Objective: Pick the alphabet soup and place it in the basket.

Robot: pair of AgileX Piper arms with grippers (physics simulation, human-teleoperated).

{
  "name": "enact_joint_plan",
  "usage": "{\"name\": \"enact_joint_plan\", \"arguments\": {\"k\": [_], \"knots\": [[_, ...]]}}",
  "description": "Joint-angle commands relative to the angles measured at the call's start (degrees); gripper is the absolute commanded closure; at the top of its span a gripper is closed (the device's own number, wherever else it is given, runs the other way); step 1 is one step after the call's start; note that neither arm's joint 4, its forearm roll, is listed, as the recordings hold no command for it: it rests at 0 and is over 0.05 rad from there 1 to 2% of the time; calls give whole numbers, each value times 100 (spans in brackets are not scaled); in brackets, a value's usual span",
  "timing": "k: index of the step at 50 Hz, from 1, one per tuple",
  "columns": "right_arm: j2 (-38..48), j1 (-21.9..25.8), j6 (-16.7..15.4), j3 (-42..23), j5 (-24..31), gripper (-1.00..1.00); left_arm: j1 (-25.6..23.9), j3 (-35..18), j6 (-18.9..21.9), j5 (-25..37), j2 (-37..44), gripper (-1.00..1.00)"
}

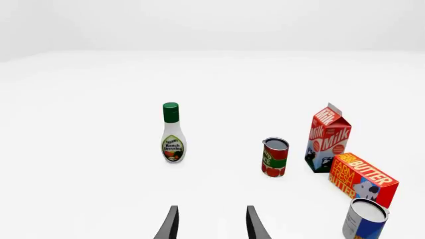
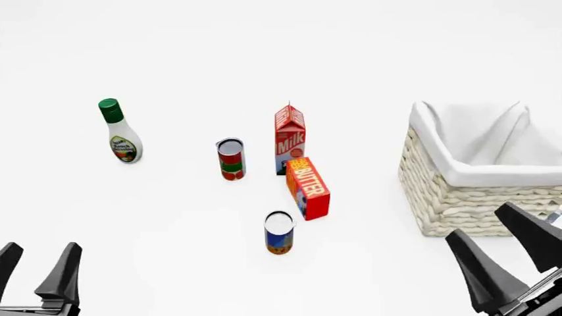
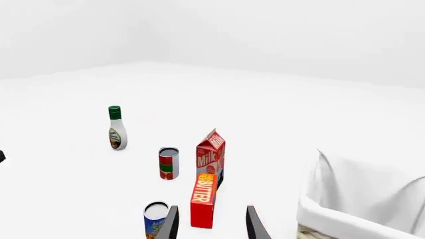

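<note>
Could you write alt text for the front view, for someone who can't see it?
On a white table, a small blue-and-orange alphabet soup can stands upright in front of a butter box, milk carton, red can and ranch dressing bottle. A cloth-lined wicker basket sits at right. The open left gripper and right gripper wait at the bottom corners.

counted in front of me: two cans, alphabet soup [image 2: 279, 232] and red can [image 2: 231, 158]; one milk carton [image 2: 290, 139]; one butter box [image 2: 307, 187]; one dressing bottle [image 2: 120, 131]; one basket [image 2: 457, 197].
</note>
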Motion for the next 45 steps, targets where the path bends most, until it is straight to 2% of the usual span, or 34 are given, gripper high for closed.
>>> {"name": "enact_joint_plan", "arguments": {"k": [1, 28, 45], "knots": [[316, 287, -11, -59, -249, -100, 0, 0, 0, 0, 0, -100], [1137, 646, -44, -87, -999, -100, 0, 0, 0, 0, 0, -100], [1941, 881, -49, -98, -1710, -100, 0, 0, 0, 0, 0, -100]]}}
